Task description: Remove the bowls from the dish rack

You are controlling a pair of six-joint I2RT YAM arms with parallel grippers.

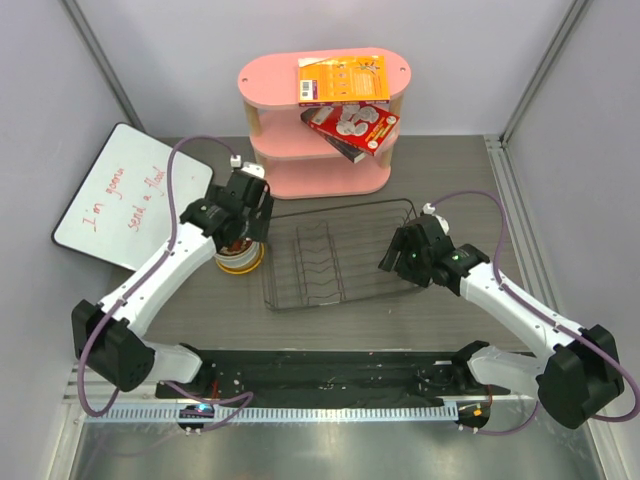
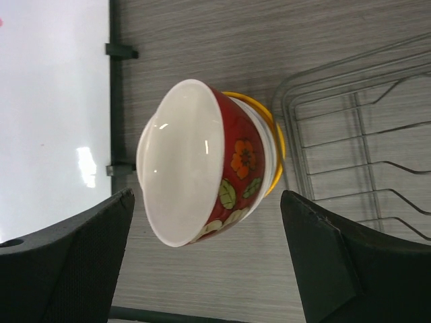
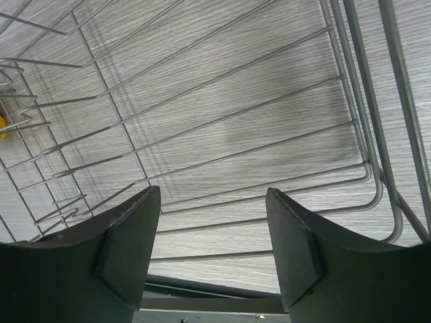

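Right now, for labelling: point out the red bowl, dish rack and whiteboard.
red bowl (image 2: 236,171): left wrist view, flowered outer wall.
dish rack (image 1: 330,260): top view, bare tined middle.
whiteboard (image 1: 115,205): top view, written face.

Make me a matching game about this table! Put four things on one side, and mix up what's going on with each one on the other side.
Things:
1. red flowered bowl
2. dish rack
3. pink shelf
4. whiteboard

What's going on:
A. holds boxes
B. has red writing on it
C. sits topmost in a stack, above the yellow bowl
D. bare wires, no bowl inside

Right pairs: 1-C, 2-D, 3-A, 4-B
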